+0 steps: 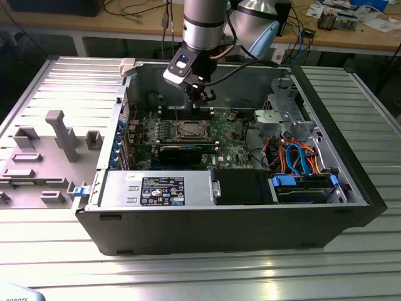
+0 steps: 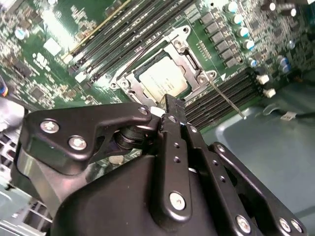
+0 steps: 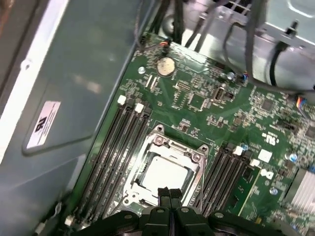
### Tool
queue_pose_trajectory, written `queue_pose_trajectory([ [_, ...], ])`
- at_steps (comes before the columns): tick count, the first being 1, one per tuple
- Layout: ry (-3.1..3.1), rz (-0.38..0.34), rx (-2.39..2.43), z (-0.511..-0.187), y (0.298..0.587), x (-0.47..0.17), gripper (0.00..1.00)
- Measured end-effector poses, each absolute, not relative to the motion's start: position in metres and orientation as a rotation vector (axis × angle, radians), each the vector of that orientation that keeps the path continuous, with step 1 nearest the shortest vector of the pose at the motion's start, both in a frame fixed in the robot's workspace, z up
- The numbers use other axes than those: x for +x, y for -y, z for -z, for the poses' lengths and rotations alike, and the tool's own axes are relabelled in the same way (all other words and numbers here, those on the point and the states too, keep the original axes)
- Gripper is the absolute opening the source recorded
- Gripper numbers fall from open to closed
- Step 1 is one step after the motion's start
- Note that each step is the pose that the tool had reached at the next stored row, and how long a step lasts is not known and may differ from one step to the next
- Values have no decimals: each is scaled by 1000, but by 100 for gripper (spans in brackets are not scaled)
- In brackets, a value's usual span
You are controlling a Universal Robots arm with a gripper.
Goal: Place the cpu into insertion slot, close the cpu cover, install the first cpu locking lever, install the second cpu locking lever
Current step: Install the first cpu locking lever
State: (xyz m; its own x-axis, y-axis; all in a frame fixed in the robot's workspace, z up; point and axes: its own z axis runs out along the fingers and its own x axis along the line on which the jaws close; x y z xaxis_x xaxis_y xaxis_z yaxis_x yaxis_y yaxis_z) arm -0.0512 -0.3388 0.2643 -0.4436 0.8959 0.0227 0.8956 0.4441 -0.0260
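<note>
The cpu (image 2: 162,78) lies flat in the insertion slot (image 1: 190,130) on the green board, its dull silver top showing. The cpu cover (image 2: 183,51) sits down around it as a silver frame, also seen as the cpu cover (image 3: 165,142) around the cpu (image 3: 165,173). A thin metal locking lever (image 2: 226,98) sticks out at an angle from the socket's corner, away from the frame. My gripper (image 2: 173,105) hangs just above the socket's edge, its black fingers shut together with nothing between them. The same gripper (image 3: 166,191) and gripper (image 1: 203,99) appear in the other views.
Long black memory slots (image 3: 110,147) flank the socket on both sides. A black graphics card (image 1: 180,152) lies in front of it. The case wall (image 1: 144,78) stands behind, a drive cage with orange and blue cables (image 1: 297,157) at the exterior view's right.
</note>
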Motion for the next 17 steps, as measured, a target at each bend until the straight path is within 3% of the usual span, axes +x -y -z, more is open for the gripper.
queue_pose_trajectory([
  [17,2942,17,-1130,-271,339,-52,11],
])
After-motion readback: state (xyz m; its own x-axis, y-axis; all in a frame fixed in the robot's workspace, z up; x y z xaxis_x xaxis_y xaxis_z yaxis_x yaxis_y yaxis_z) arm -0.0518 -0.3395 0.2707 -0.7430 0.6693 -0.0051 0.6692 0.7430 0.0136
